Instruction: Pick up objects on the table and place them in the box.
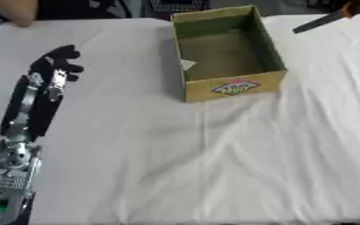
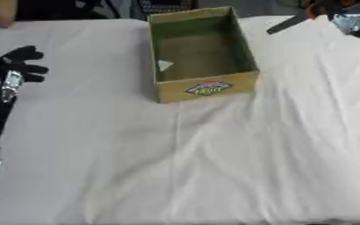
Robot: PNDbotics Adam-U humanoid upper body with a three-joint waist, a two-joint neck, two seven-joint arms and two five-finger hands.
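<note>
I am holding my left hand [image 1: 58, 61] out over the white cloth-covered table [image 1: 214, 167], black fingers loosely spread and holding nothing. The open brown cardboard box [image 1: 233, 85], green inside with a colourful label on its near wall, is sitting well apart to the right of my hand. A long dark tool [image 1: 319, 22] is held up in my right hand, to the right of the box's far end.
</note>
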